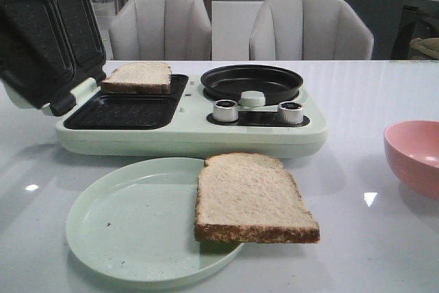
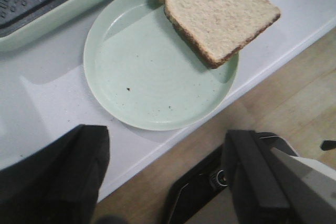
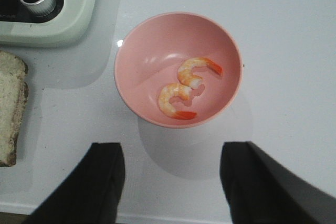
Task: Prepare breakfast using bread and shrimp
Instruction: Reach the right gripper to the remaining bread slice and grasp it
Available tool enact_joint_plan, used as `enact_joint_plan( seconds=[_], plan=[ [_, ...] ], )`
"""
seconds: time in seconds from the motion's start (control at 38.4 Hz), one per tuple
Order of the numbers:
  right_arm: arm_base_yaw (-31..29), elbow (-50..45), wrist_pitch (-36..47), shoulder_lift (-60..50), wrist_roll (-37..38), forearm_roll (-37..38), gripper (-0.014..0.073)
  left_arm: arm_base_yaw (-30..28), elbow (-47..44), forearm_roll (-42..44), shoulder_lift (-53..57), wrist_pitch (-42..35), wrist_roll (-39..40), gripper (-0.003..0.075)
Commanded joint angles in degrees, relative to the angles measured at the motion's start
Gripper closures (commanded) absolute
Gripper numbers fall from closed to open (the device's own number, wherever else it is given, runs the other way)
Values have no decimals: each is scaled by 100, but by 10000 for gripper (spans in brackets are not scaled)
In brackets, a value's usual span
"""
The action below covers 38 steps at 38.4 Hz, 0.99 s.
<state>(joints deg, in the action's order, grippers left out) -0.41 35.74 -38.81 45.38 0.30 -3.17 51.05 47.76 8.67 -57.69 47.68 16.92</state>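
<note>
Bread [image 1: 255, 200] is soft and light; we pinch its overhanging crust. Both our grippers [image 2: 163, 182] [image 3: 170, 182] hang open, empty.

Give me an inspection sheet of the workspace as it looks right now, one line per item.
Surface: white glossy table, bare areas look clean.
Job's things: one bread slice on the open breakfast maker's sandwich tray; a second bread slice overhanging the green plate's rim; two shrimp in the pink bowl.
Clutter: a few dark crumbs on the plate; empty black pan on the maker.
Grippers: left gripper open, above the plate's table edge; right gripper open, near the bowl; both empty.
Cables: nothing seen.
Surroundings: two grey chairs behind the table.
</note>
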Motion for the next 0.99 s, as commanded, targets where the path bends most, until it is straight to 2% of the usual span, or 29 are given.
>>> enact_joint_plan(
  seconds=[0.0, 0.18, 0.34, 0.49, 0.62, 0.78, 0.96],
  plan=[
    [-6, 181, 424, -7, -30, 33, 83, 34, -216, -198, 669, -507, -36, 212],
    [-6, 181, 452, -7, -30, -270, 83, 34, -770, -198, 1660, -587, -36, 212],
    [-6, 181, 160, 121, -30, -1445, 83, 34, -1057, -198, 2427, -571, -189, 212],
    [114, 181, -388, 595, -751, -2429, 83, 34, -1127, -198, 2801, -552, -345, 212],
    [390, 181, -538, 1209, -1483, -3292, 83, 34, -1127, -174, 2853, -564, -345, 212],
    [841, 181, -433, 2012, -2055, -4182, 83, 34, -1127, -107, 2853, -564, -345, 212],
    [1347, 190, -41, 3008, -2524, -4895, 83, 34, -1127, -107, 2853, -564, -345, 212]
  ],
)
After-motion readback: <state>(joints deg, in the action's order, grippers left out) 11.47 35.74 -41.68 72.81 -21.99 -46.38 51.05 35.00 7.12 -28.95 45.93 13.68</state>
